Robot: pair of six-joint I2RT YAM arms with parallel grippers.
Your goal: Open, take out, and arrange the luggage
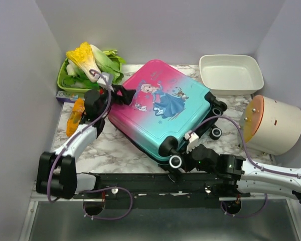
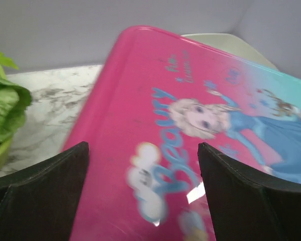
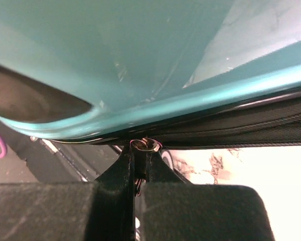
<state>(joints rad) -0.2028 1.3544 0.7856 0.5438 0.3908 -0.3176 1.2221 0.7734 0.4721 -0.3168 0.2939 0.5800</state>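
The right gripper (image 3: 142,150) has its jaws pinched on the zipper pull (image 3: 143,145) at the near teal edge of the luggage (image 1: 165,110). The luggage lies flat on the table (image 1: 115,148), long axis far-left to near-right. The left gripper (image 2: 143,150) hangs over its far pink end, jaws spread.

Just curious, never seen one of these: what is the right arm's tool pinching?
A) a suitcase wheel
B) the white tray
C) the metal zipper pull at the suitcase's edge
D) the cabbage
C: the right tool is shut on the metal zipper pull at the black trim of the suitcase.
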